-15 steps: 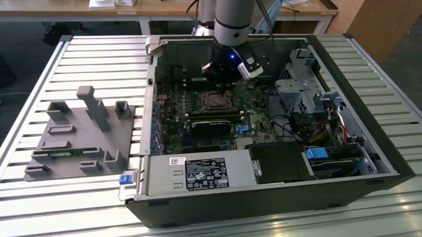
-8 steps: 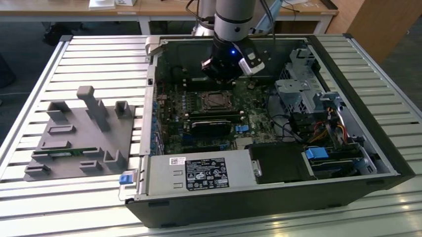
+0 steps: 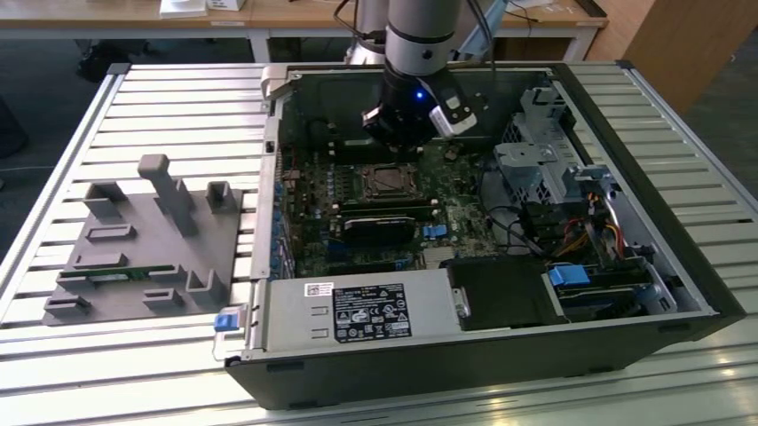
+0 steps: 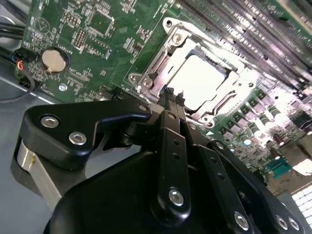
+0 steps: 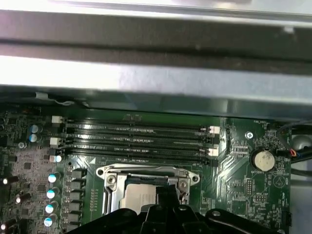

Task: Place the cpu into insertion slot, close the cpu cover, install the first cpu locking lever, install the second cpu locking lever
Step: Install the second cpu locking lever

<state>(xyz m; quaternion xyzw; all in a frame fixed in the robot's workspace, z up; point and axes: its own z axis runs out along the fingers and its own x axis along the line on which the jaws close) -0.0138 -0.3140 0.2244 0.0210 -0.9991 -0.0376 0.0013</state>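
With the cpu (image 4: 201,80) seated flat in the insertion slot (image 4: 168,46) on the green board (image 4: 92,29) and the cpu cover (image 4: 156,63) apparently down around it, reads as the lever stage. Gripper (image 4: 171,93) poised at the socket's edge, black fingers (image 4: 168,100) pressed together on nothing visible. Calls for fine alignment on a thin lever beside the memory slots (image 5: 136,139); levers themselves not made out.
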